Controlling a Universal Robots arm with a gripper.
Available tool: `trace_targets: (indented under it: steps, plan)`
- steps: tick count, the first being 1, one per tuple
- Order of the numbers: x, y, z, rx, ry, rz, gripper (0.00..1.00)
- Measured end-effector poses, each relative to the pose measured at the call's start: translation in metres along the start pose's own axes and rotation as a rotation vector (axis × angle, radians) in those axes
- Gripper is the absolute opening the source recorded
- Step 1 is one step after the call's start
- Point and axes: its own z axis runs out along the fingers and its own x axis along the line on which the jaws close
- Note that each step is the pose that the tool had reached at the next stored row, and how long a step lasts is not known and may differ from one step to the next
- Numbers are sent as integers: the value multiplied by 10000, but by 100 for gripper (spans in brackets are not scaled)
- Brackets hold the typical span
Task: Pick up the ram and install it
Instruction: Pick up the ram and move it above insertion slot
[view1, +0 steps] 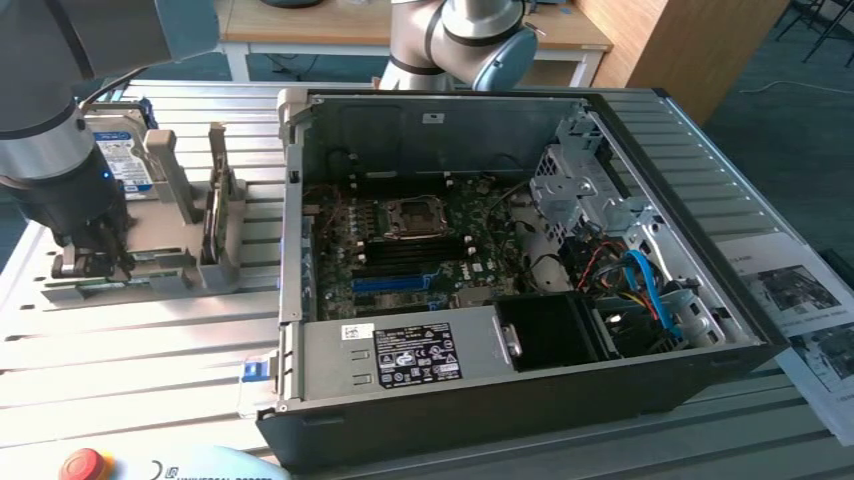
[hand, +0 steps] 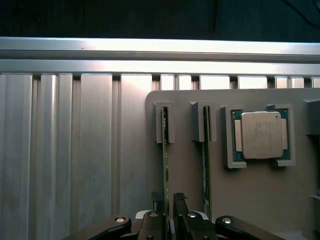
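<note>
Gripper (hand: 169, 207) partly open, narrowly straddling the middle of the long thin green ram stick (hand: 164, 135), on edge in the grey slotted holder (hand: 250, 200), long axis running from the jaws toward the ribbed aluminium table (hand: 75, 150) edge.

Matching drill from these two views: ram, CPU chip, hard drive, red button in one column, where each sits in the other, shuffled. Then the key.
Things
1. thin green ram circuit-board stick, the one farther from the processor
2. square silver processor chip
3. boxy silver hard drive with blue label
4. round red button

Places
A. flat in a square pocket of the grey holder
B. the exterior view's lower left corner
C. on edge in a narrow holder slot
D. upright at the exterior view's far left

Pairs: 1-C, 2-A, 3-D, 4-B
</note>
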Motion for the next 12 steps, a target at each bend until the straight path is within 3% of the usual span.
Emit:
trace_targets:
  steps: [12]
  plan:
    - [1, -13, 37, -1, 2, -10, 21]
